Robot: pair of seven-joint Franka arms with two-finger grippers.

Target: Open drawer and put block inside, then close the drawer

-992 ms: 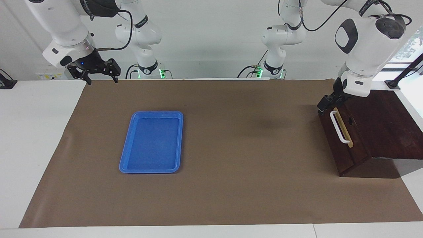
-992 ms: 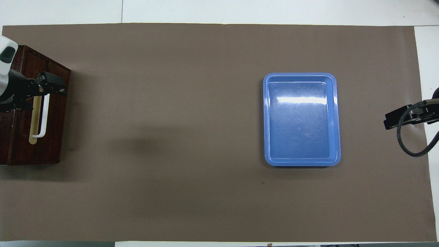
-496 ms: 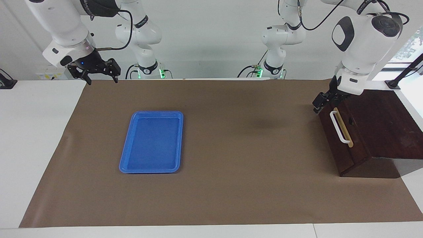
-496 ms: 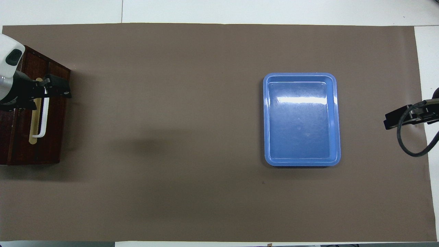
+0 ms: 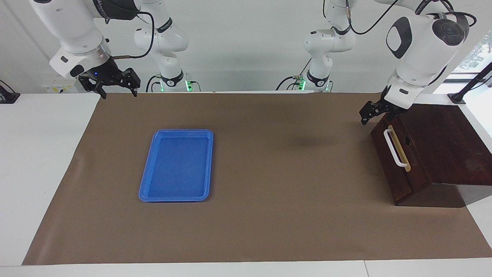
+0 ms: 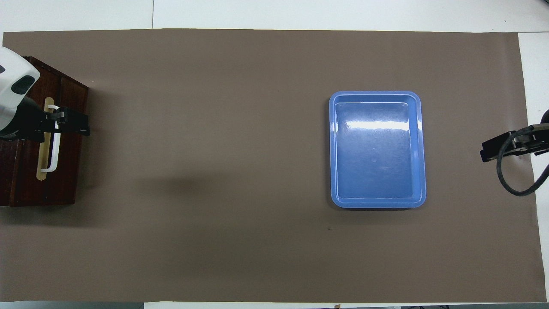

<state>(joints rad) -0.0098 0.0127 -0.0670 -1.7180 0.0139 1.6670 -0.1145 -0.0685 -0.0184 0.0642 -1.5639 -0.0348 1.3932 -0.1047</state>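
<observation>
We found the drawer (image 5: pixel 399 161) shut flush in its dark wooden box (image 5: pixel 442 146), which stood at the left arm's end of the table, its sloped front turned toward the middle. A white bar handle (image 5: pixel 394 148) ran along a tan strip (image 5: pixel 399 148) on that front. We could not see the yellow block in either view.

The left gripper (image 5: pixel 369 114) hung in the air above the handle, toward its end farther from the robots, touching nothing; its fingers stood apart and held nothing. In the overhead view the left gripper covered the upper part of the handle.

A brown paper sheet (image 5: pixel 269 173) covered most of the white table (image 5: pixel 34 161), whose bare top showed at both ends. On the sheet, toward the right arm's end, lay a blue plastic tray (image 5: pixel 143 184), well apart from the box.

The right gripper (image 5: pixel 115 89) waited in the air over the edge of the sheet at its own end of the table, fingers apart and holding nothing. A plain white wall (image 5: pixel 246 46) closed the room at the robots' backs.
</observation>
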